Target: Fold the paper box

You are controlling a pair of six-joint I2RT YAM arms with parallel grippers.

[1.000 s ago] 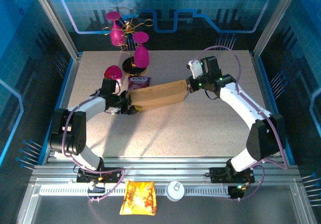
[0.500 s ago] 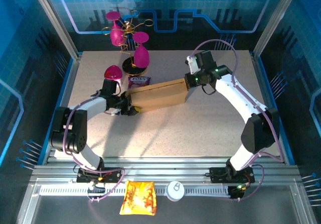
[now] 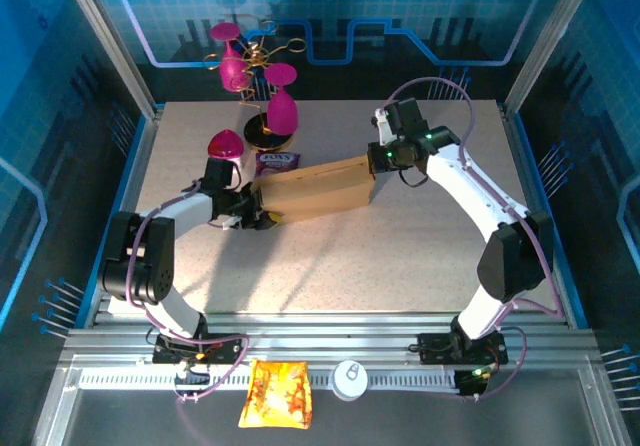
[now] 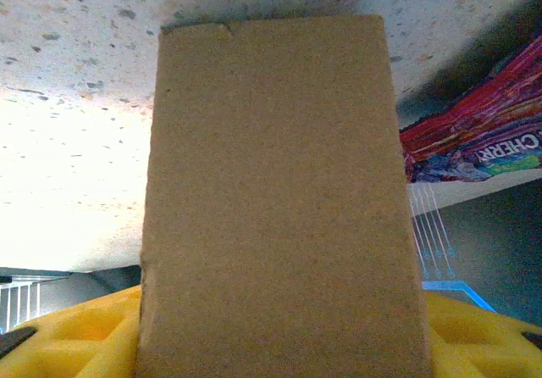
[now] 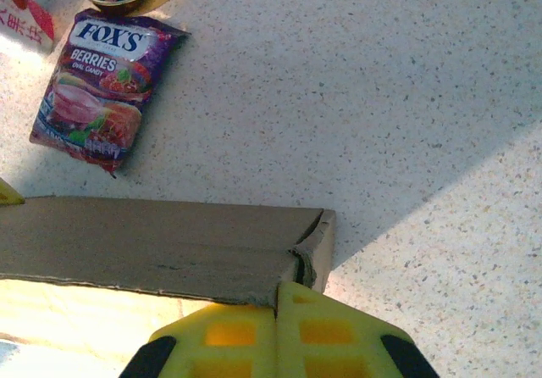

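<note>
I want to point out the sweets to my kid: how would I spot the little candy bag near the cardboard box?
Find the speckled table, then the gold stand hung with pink glasses at its far side. Just in front of the stand's base, behind the paper box, lies a small flat purple packet. Unlike the plain brown box, it is glossy and printed FOX'S Berries.

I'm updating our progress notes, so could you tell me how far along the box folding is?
Done: the paper box looks squared into a long tube. In hand: the left gripper clamps its left end; the shut right gripper presses the right end's corner. Left: that end's flap looks not fully closed.
</note>
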